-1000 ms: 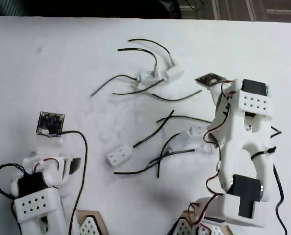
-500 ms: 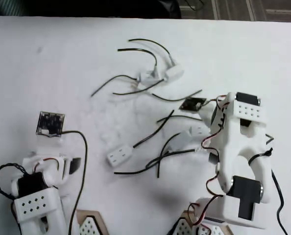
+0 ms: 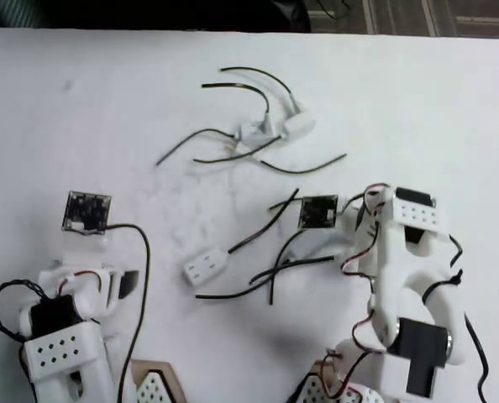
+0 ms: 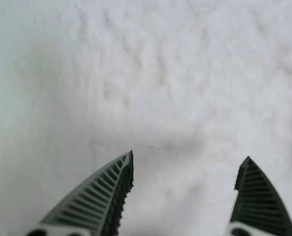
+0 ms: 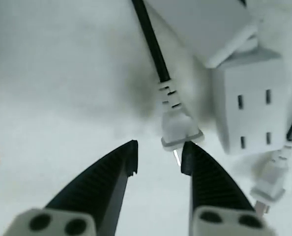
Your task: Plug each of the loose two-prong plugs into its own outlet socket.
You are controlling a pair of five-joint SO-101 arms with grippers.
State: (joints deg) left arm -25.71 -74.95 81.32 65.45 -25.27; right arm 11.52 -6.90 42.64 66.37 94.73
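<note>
**Plug [image 5: 178,129] just ahead of my open right pincer [image 5: 158,151]**

My right pincer is spread open and holds nothing. Its two fingers hang low over the table [image 5: 47,73]. The white plug lies just past the tips, closer to one finger than the other. Its prongs point back at the pincer, and one prong pokes into the gap between the tips. I can't tell if that finger touches the plug. Its black cord [image 5: 148,44] runs off away from the pincer.

Just beside the plug sits a white block [image 5: 249,98] with its slots facing up. A second plug [image 5: 270,183] lies just beside the block's end.

My left pincer [image 4: 187,164] is spread open too and holds nothing. It sits over bare table, well apart from the plugs. From above, a spare block [image 3: 205,266] lies between my two arms.

I think I am lining up to grab the first plug. Neither plug by this pincer looks to be in a slot yet.

Next I need to slide the pincer over a bit, so the fat part of the plug sits between the fingers. Then I go down and pinch it. I should grab the body, not the thin prongs. After that the plug must be turned so its prongs point down at the slots. The cord may tug, so I would go slow.
</note>
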